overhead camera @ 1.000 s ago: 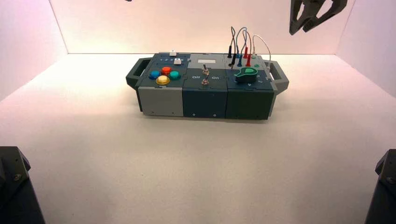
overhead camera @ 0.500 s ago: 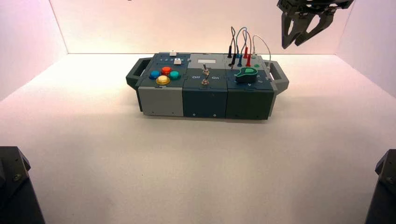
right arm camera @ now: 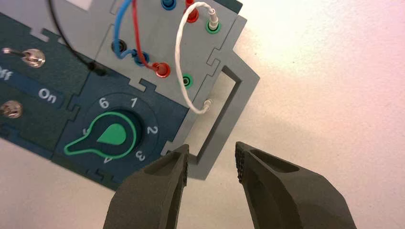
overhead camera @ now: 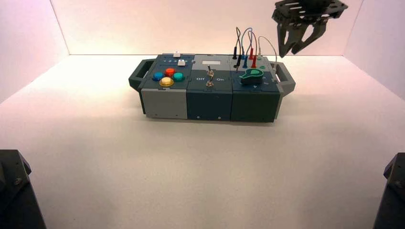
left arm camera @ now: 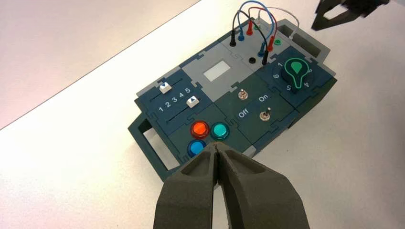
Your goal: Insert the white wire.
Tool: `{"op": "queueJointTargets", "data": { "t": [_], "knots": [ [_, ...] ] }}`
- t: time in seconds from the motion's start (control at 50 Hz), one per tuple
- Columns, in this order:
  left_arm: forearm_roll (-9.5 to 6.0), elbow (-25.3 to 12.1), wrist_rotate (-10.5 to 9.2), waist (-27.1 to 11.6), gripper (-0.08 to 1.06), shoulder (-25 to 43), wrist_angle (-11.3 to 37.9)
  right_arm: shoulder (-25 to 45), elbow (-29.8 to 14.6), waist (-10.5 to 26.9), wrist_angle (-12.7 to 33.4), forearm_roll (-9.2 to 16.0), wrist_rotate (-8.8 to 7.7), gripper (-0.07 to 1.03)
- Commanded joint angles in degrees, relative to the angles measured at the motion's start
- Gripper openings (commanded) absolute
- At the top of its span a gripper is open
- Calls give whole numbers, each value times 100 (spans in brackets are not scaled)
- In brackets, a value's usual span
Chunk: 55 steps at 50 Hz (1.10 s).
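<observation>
- Left tool [left arm camera: 217, 145]: pressed together, over the near left part of the box [overhead camera: 165, 104]; it waits.
- Left and middle of the box: no visible change over the last second; buttons and switches play no part in this step.
- Leads: the red lead [right arm camera: 137, 38] and its neighbours arch just left of the work area (the likeliest snag for a wide tool).
- Nearer green socket [right arm camera: 186, 80]: vacant, at the box's right side; judged to be the target.
- White wire [right arm camera: 179, 52]: far end seated in the farther green socket [right arm camera: 213, 26]; its loose plug [right arm camera: 206, 104] hangs by the inner edge of the right handle [right arm camera: 229, 114], ungrasped.
- Right tool [overhead camera: 287, 54]: spread, holding nothing. It has moved leftward and nearer from the far right, and now stands above the box's far right side; the approach is under way, insertion not begun.
- Right edge: the handle's rim could obstruct a low grasp; open bench [overhead camera: 339, 119] to its right, reaching to the right wall [overhead camera: 377, 52], offers room for entry and retreat.
</observation>
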Motion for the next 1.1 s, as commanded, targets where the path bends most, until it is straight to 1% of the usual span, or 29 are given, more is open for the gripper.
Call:
{"op": "queueJointTargets", "data": {
  "t": [0.02,0.76,1.04,1.1],
  "knots": [
    [18,-62,44,-9,-3,-44,-44,79,-281,35,-35,0,-35,52],
    [35,-53,53,-18,-3,-53,-35,765,-738,44,-79,-26,-35,52],
    [35,-53,53,-9,-3,-53,-44,923,-791,44,-79,-26,-35,52],
    [35,-53,53,-9,-3,-53,-44,958,-800,44,-97,-44,-35,50]
  ]
}}
